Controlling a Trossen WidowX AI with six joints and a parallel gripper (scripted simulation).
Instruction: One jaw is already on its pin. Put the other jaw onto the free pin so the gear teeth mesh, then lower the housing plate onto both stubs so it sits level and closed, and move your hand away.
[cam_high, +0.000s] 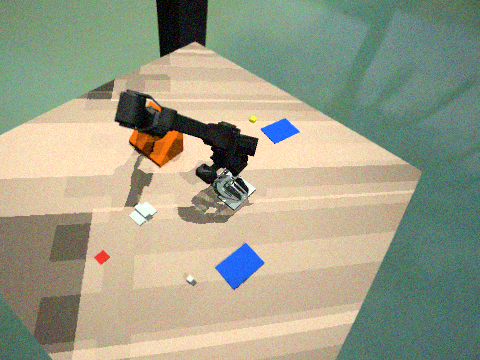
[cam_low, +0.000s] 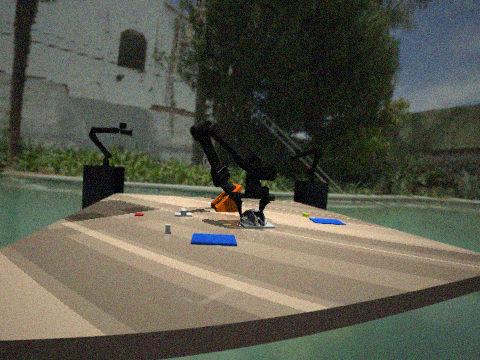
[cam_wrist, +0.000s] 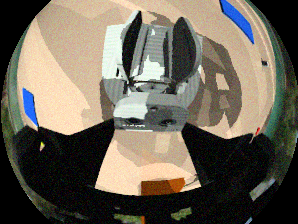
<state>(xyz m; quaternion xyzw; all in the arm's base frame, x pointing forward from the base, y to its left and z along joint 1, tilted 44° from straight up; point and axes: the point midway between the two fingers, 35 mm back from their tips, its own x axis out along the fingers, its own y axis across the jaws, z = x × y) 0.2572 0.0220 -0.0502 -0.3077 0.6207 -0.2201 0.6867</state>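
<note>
The pale base plate (cam_high: 234, 206) (cam_low: 267, 226) (cam_wrist: 111, 57) lies on the table. In the wrist view, the left jaw (cam_wrist: 131, 45) and the right jaw (cam_wrist: 184, 50) stand on it side by side, spread apart at their far ends. The grey housing plate (cam_wrist: 151, 111), with two dark round holes, lies across the near ends of the jaws. My gripper (cam_high: 221, 172) (cam_low: 251, 212) (cam_wrist: 148, 123) is shut on the housing plate, with one finger at each end. The plate hides the pins, the stubs and most of the gear teeth. Whether it is fully down on the stubs I cannot tell.
Stacked white plates (cam_high: 143, 212) (cam_low: 183, 214), a red square (cam_high: 102, 257) (cam_low: 139, 214), a small white block (cam_high: 190, 279) (cam_low: 167, 229), a yellow cube (cam_high: 253, 119) (cam_low: 306, 215) and two blue mats, one in front (cam_high: 240, 266) (cam_low: 214, 239) and one behind (cam_high: 280, 130) (cam_low: 327, 221), lie around.
</note>
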